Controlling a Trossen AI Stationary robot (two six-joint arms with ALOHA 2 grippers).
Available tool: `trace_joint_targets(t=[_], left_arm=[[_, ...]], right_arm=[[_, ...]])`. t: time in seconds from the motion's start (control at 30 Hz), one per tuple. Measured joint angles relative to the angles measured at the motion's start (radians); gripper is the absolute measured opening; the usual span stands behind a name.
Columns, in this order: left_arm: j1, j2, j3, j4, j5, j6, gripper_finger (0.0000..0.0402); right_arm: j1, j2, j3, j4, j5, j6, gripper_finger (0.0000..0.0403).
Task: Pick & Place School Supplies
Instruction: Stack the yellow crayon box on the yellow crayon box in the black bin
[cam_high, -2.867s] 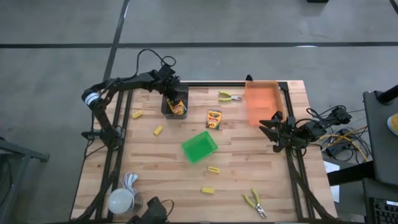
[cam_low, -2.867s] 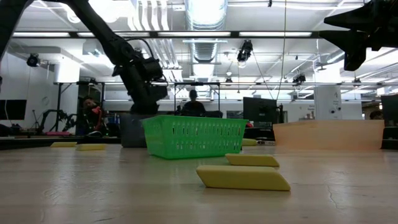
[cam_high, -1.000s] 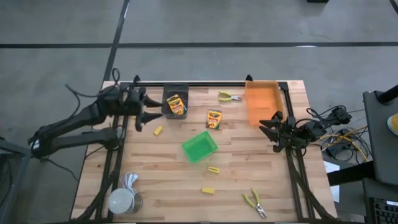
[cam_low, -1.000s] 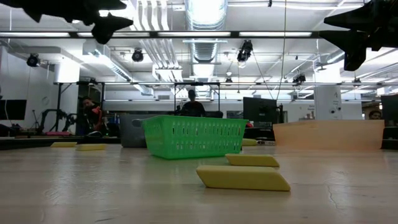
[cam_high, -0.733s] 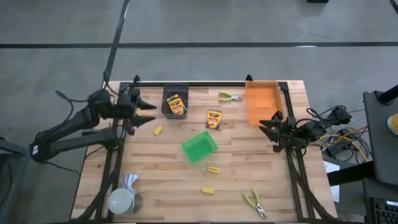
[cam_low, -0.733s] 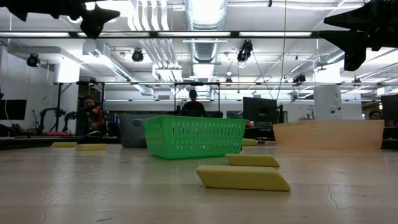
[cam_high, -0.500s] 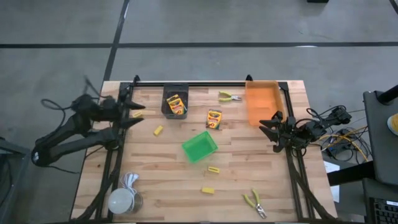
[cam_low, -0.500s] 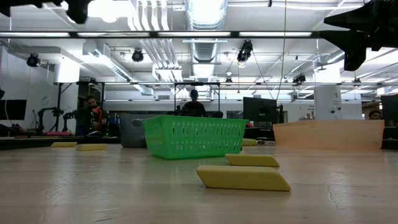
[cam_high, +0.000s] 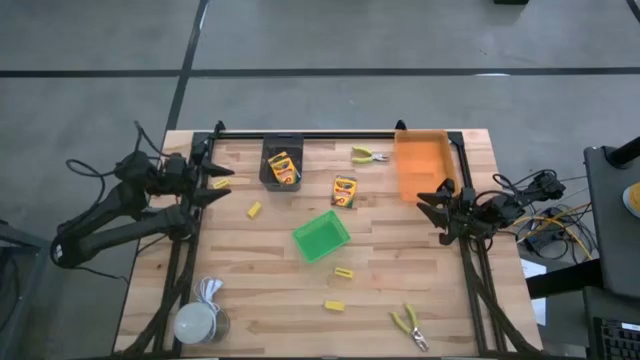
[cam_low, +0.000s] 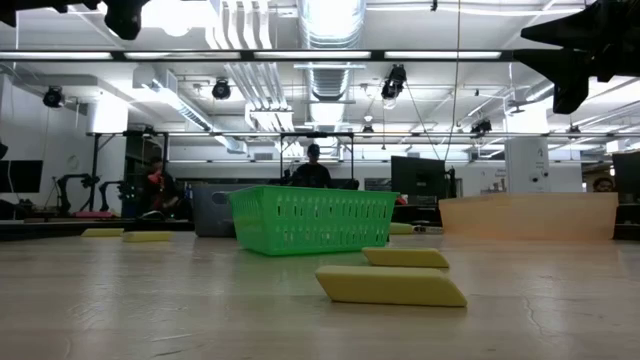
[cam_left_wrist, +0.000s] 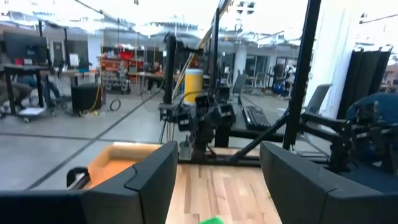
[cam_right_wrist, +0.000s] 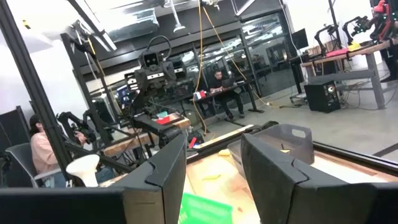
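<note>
One crayon box (cam_high: 283, 168) lies inside the grey bin (cam_high: 267, 178), and another (cam_high: 344, 190) lies flat on the table. Yellow-handled pliers lie at the far edge (cam_high: 370, 155) and at the near right (cam_high: 410, 325). Small yellow blocks (cam_high: 254, 210) (cam_high: 343, 272) (cam_high: 334, 306) lie scattered on the wood. My left gripper (cam_high: 218, 183) (cam_left_wrist: 217, 180) hovers open and empty over the table's left edge, pointing level toward the right, above one more block (cam_high: 221, 183). My right gripper (cam_high: 432, 206) (cam_right_wrist: 214, 168) waits open at the right edge, beside the orange bin (cam_high: 422, 165).
A green basket (cam_high: 321, 236) (cam_low: 312, 220) stands tilted mid-table. A white round object (cam_high: 195, 322) sits at the near left corner. Black frame rails run along the far edge and both sides. Two small yellow blocks lie between the basket and the near edge.
My left gripper has drawn back from beside the grey bin toward the table's left edge, rising, turning level and opening with nothing in it. It has kept still for the last half second. The crayon box stays in the grey bin.
</note>
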Motion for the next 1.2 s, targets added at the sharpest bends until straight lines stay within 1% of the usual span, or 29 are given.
trace_joint_targets(t=[0.57,0.67,0.77,0.83,0.9,0.97,1.1,1.2], left_arm=[[0.0,0.0,0.0,0.003,0.0,-0.001,0.0234],[0.0,0.0,0.0,0.003,0.0,-0.001,0.0234],[0.0,0.0,0.0,0.003,0.0,-0.001,0.0234],[0.0,0.0,0.0,0.003,0.0,-0.001,0.0234],[0.0,0.0,0.0,0.003,0.0,-0.001,0.0234],[0.0,0.0,0.0,0.003,0.0,-0.001,0.0234],[0.0,0.0,0.0,0.003,0.0,-0.001,0.0234],[0.0,0.0,0.0,0.003,0.0,-0.001,0.0234]], right_arm=[[0.0,0.0,0.0,0.004,0.0,0.0,0.0148],[0.0,-0.001,0.0,0.018,0.016,-0.003,0.0148],[-0.001,0.0,0.0,0.069,0.037,-0.051,0.0148],[0.0,0.0,0.002,0.069,0.005,-0.081,0.0148],[0.0,0.008,0.028,0.009,-0.009,-0.084,0.0148],[0.0,0.023,0.08,-0.064,0.003,-0.06,0.0148],[-0.001,0.079,0.235,-0.275,0.037,-0.01,0.0148],[-0.001,0.152,0.371,-0.412,0.068,0.098,0.0148]])
